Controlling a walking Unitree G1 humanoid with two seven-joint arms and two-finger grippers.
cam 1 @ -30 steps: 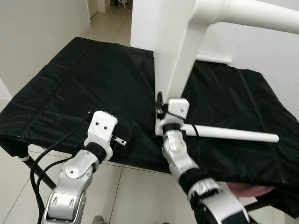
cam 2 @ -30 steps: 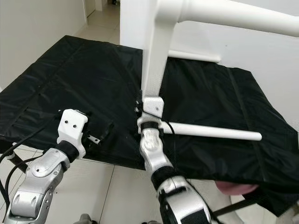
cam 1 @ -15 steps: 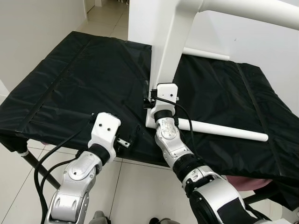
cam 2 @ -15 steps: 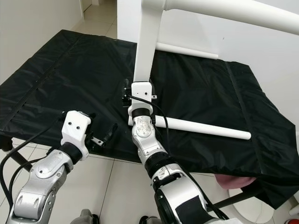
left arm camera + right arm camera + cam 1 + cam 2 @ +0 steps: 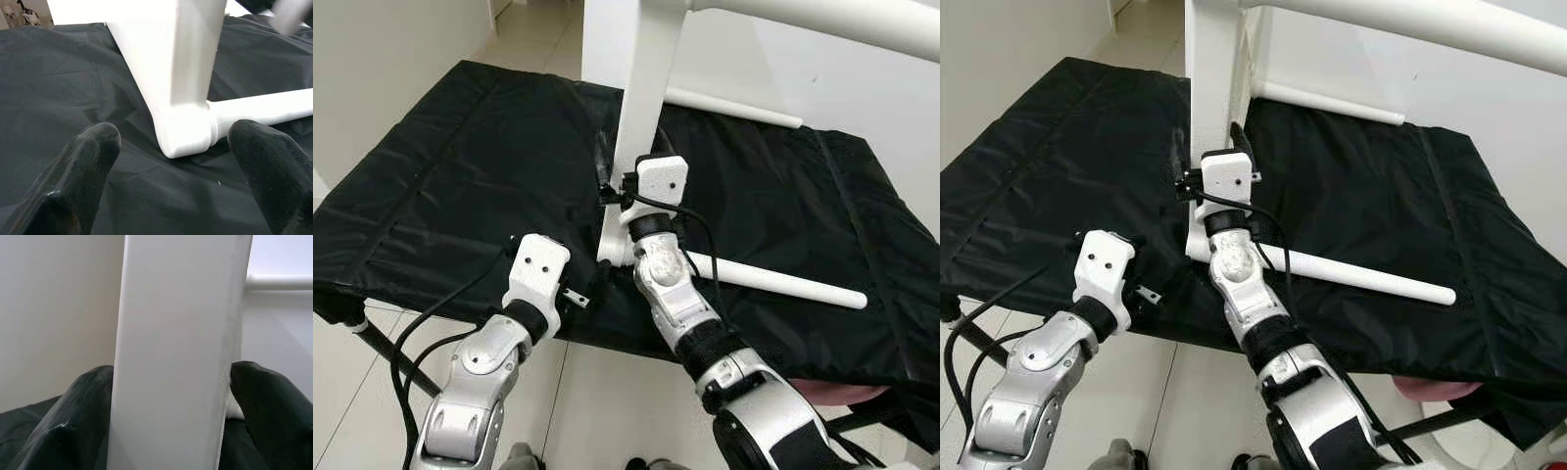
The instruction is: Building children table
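Head views: white table frame (image 5: 641,108), upright leg and round rail (image 5: 773,281) resting on black-covered worktop (image 5: 450,186) near its front edge; judged stiff, light, smooth-painted, best gripped on the flat leg. Left wrist view: left pincer (image 5: 171,161) spread wide, empty, just short of the leg's foot (image 5: 186,134). Right wrist view: right pincer (image 5: 171,396) open around the leg, one finger on either side.

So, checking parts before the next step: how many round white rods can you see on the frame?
3: a lower rod lying on the black cloth beside the right gripper, a far rod behind the post, and a thick top rod. Others may be hidden.
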